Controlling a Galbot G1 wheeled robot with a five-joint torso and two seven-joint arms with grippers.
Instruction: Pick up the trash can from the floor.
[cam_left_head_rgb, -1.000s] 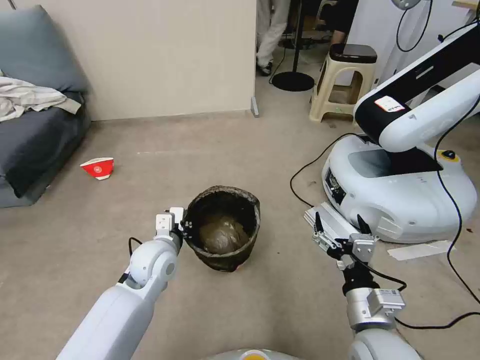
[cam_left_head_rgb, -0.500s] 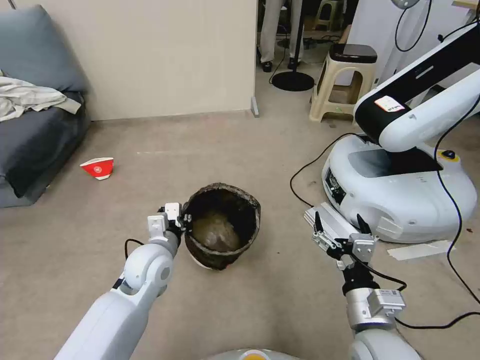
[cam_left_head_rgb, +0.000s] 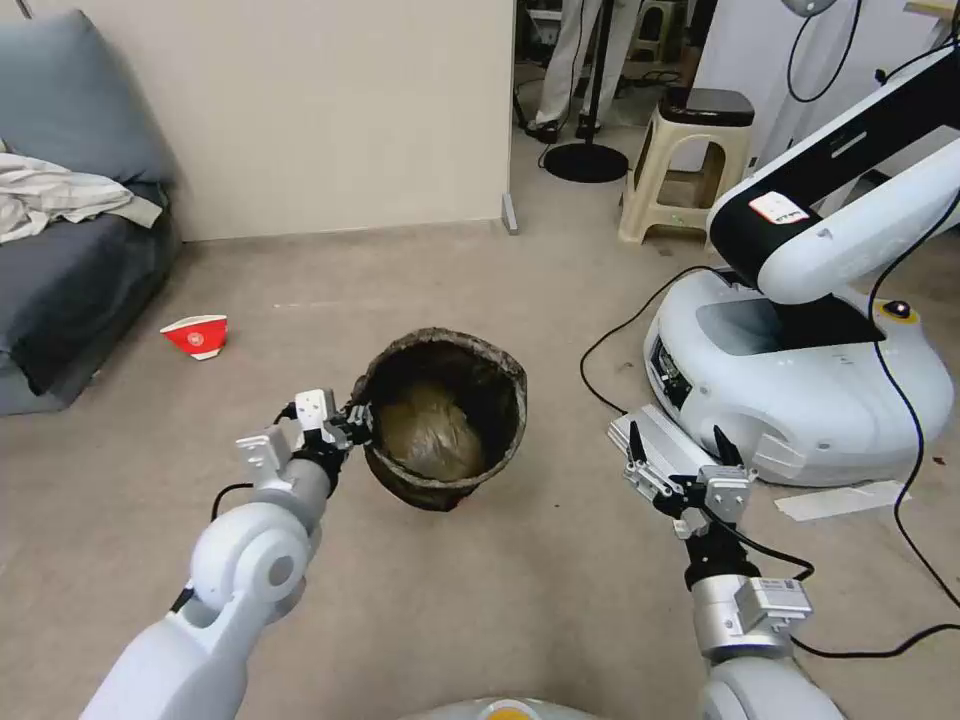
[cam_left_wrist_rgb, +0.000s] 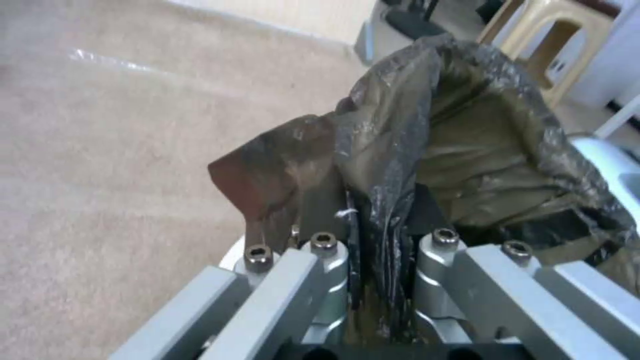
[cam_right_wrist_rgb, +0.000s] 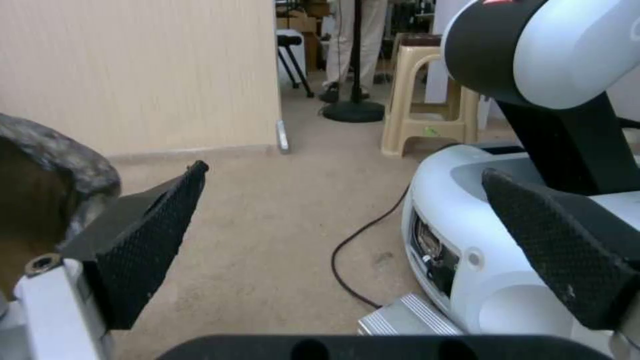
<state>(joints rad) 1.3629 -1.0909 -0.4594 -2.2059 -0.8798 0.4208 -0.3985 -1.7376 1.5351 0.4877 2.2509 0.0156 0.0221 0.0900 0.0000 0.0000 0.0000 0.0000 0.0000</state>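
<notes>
Where its crinkled bag folds over the rim, I see my left gripper clamping the one round trash can, tilted above the short-pile floor. My right gripper hangs beside it, fingers spread wide, holding nothing.

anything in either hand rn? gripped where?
Left hand is shut on the trash can, pinching the bag-covered rim on its near-left side. Right hand is open, holding nothing.
</notes>
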